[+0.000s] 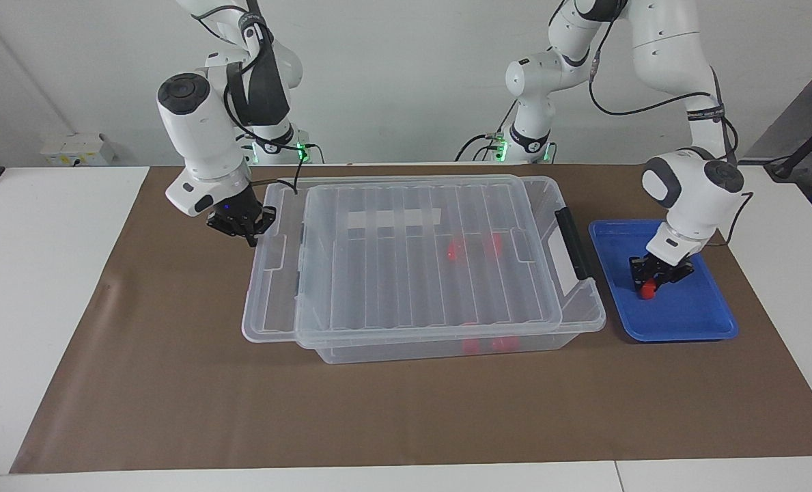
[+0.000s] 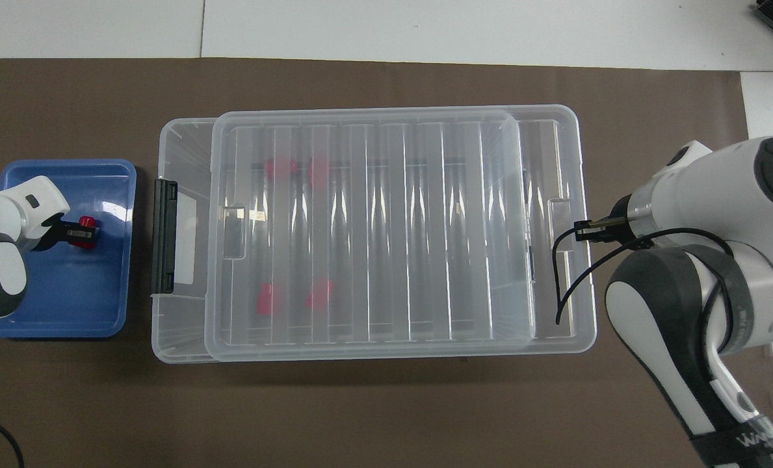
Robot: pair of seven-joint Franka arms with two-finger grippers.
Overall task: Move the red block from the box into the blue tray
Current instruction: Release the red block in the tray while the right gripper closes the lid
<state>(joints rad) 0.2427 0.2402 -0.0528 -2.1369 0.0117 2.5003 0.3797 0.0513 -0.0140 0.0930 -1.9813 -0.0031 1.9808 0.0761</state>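
The blue tray (image 1: 692, 321) lies at the left arm's end of the table, beside the box (image 1: 586, 301). My left gripper (image 1: 653, 281) is low over the tray, shut on a red block (image 1: 647, 292) that hangs close to the tray floor. From overhead, the left gripper (image 2: 79, 233), red block (image 2: 87, 223) and tray (image 2: 61, 305) show the same. My right gripper (image 1: 245, 232) is shut on the edge of the clear ribbed lid (image 1: 412, 273), which covers most of the box (image 2: 178, 136). It grips at the right arm's end (image 2: 581, 229) of the lid (image 2: 373, 227).
Several more red blocks lie in the box under the lid (image 2: 279, 168) (image 2: 321, 296). A black latch (image 1: 573, 242) sits on the box's end wall next to the tray. A brown mat (image 1: 378, 410) covers the table.
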